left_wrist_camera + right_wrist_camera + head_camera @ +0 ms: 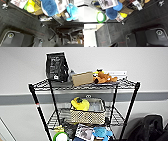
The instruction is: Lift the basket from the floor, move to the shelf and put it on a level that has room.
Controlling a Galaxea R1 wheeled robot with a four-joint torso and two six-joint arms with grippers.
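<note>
Sitting on the shelf (130, 104), second level from the top (113, 119): one basket (87, 114), at the tier's middle toward its front edge, one yellow plush (80, 104) inside at its left end. Top tier: one black bag (57, 66) at the left, one brown carton box (82, 78) mid, one orange plush (105, 77) toward the right; bottom tier has one blue plush (101, 132) and one green-rimmed disc (60, 136). Both wrist views look along the floor (18, 20) at the rack's base, no fingers readable, so grip state can't be told and the basket's relation to either hand can't be placed.
</note>
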